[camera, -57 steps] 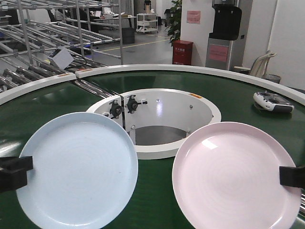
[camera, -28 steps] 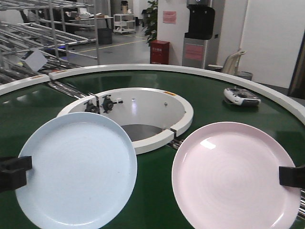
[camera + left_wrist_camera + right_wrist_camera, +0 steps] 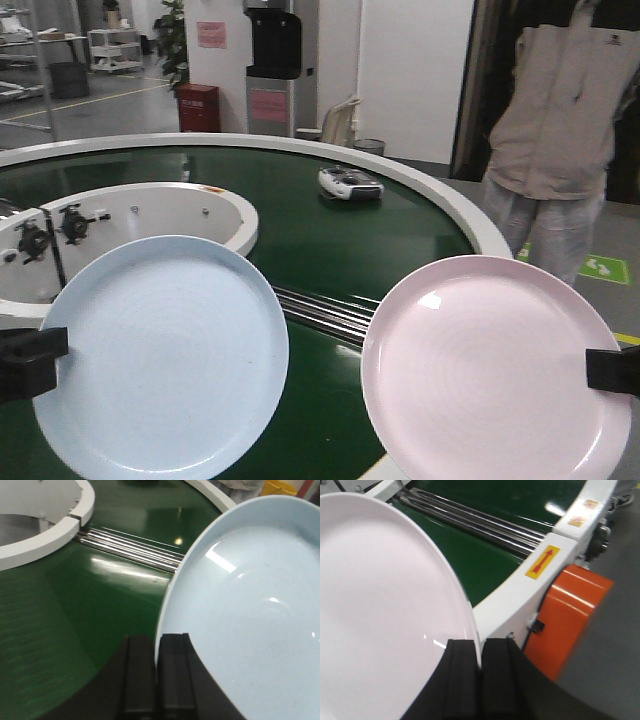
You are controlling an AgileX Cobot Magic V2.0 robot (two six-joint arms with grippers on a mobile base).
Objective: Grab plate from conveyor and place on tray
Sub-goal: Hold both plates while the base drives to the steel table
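A light blue plate (image 3: 165, 355) hangs above the dark green conveyor (image 3: 300, 240), pinched at its left rim by my left gripper (image 3: 45, 352), which is shut on it. The left wrist view shows the same blue plate (image 3: 250, 610) with both black fingers (image 3: 172, 675) clamped on its rim. My right gripper (image 3: 600, 368) is shut on the right rim of a pink plate (image 3: 490, 370), held over the conveyor's outer white rim. From the right wrist, the pink plate (image 3: 380, 605) fills the left side and its edge runs between the fingers (image 3: 462, 680). The tray is out of view.
Steel roller seams (image 3: 320, 310) cross the belt between the two plates. The white-walled central opening (image 3: 150, 215) lies at the left. A remote controller (image 3: 350, 183) rests on the far belt. A person (image 3: 560, 130) stands at the right beyond the rim. An orange housing (image 3: 567, 615) sits below the conveyor edge.
The whole scene has swung leftward in the front view: the central opening slid to the left, the conveyor's right edge and a standing person came into view. Both plates stay gripped in the same places.
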